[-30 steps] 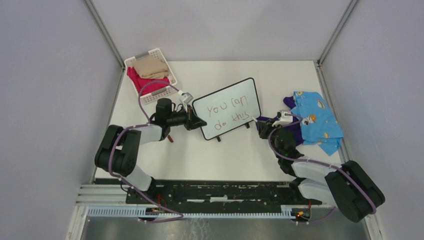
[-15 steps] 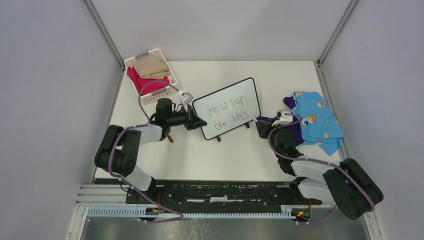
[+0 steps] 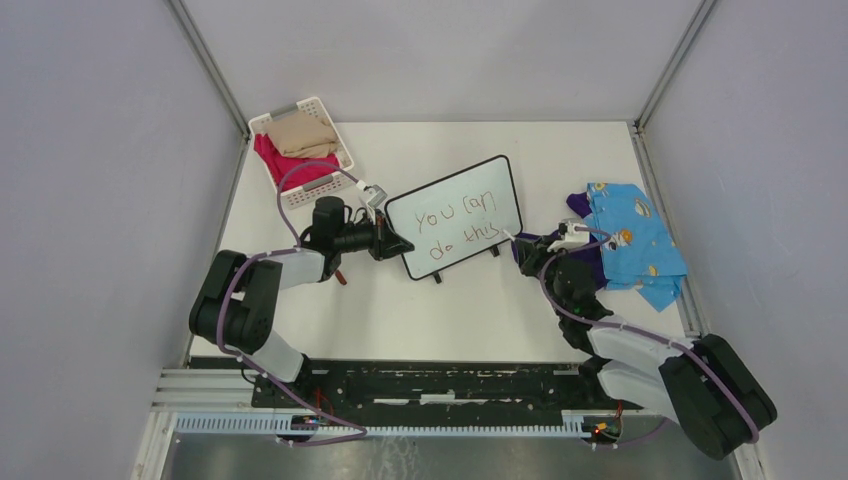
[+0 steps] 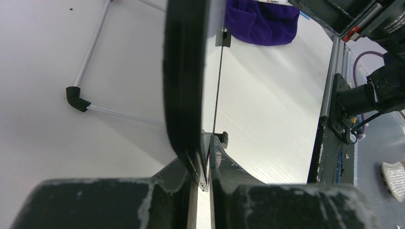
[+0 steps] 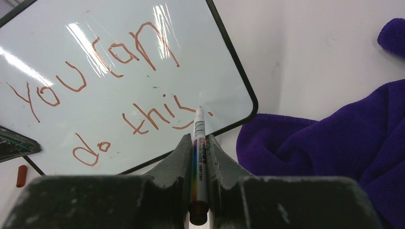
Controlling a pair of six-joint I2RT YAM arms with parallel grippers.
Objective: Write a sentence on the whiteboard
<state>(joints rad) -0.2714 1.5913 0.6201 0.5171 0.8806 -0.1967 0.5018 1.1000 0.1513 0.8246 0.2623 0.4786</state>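
Fingers on my right gripper are pinched almost shut on the marker, barrel clamped between them, tip aimed out at the whiteboard. At the board's left edge, my left gripper is closed down just as tight, nipping the black frame between its fingers to steady it. So the board stands propped on its two little feet on the table, held by my left gripper. Across its face I read "you can" on the upper line and "do this" below, in red-brown strokes, with a small dot just after the last s. The marker tip sits near the board's lower right corner, by the tail of that s and just beside the dot. Whether it is touching the surface or hovering just off it, I can't tell from the wrist view. A purple cloth lies just beside the board's right edge, and the basket sits well apart off its far left corner. My read: we're at the very end of the writing step, and the sentence looks complete, full stop included. Next move, I reckon, calls for lifting the tip straight off the face without dragging a stray line through the s. The left grip needs to hold firm so the board doesn't rock as the pressure comes off.
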